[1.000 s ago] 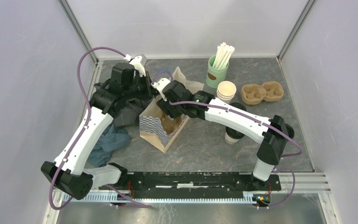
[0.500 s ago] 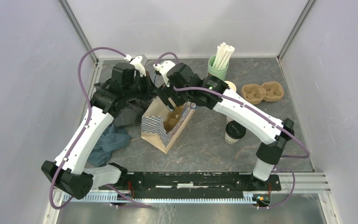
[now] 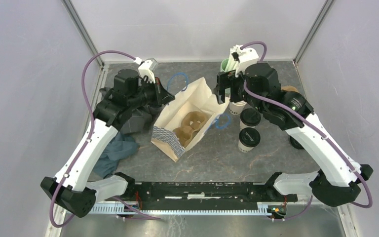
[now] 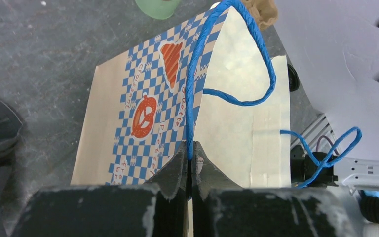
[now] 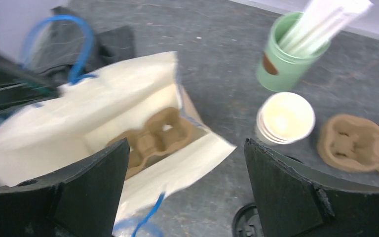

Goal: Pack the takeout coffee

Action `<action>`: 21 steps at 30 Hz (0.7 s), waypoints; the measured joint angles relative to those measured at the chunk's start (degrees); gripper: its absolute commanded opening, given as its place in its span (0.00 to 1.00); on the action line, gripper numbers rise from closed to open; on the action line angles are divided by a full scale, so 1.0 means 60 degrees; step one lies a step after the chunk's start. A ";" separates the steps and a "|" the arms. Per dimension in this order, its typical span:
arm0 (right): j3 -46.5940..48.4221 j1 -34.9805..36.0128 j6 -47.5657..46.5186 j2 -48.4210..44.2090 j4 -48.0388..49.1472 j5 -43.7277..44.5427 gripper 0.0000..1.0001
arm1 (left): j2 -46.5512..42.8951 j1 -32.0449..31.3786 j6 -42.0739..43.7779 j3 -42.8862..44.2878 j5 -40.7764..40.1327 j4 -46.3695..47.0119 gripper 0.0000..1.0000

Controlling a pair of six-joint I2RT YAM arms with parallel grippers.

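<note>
Two takeout coffee cups with black lids stand on the table right of the paper bag. One black lid peeks in at the bottom of the right wrist view. The bag lies open with a brown pulp carrier inside. My left gripper is shut on the bag's blue handle, holding that side up. My right gripper hangs open and empty above the bag's right edge, next to the cups.
A stack of empty white cups and a green cup of straws stand behind the coffees. A second pulp carrier lies to their right. A dark cloth lies left of the bag.
My right gripper has come up out of the bag, opened wide and swung right toward the cups. The bag's mouth now gapes wider. My left gripper keeps its hold.
</note>
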 measured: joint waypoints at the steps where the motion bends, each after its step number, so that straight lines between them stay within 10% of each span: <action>1: -0.0200 -0.0255 -0.0007 -0.0073 0.0087 0.0124 0.94 | -0.0076 0.0000 0.0142 -0.0018 0.0033 0.0087 0.02; 15: -0.3136 -0.1905 -0.0958 -0.1005 0.1111 0.0266 0.98 | -0.0747 0.0000 0.0718 -0.0423 0.0084 0.0437 0.02; 21: 0.0062 -0.2069 -0.0780 0.1086 -0.0663 -0.1275 0.98 | -0.0903 0.0000 -0.0186 -0.0357 -0.0270 0.0277 0.02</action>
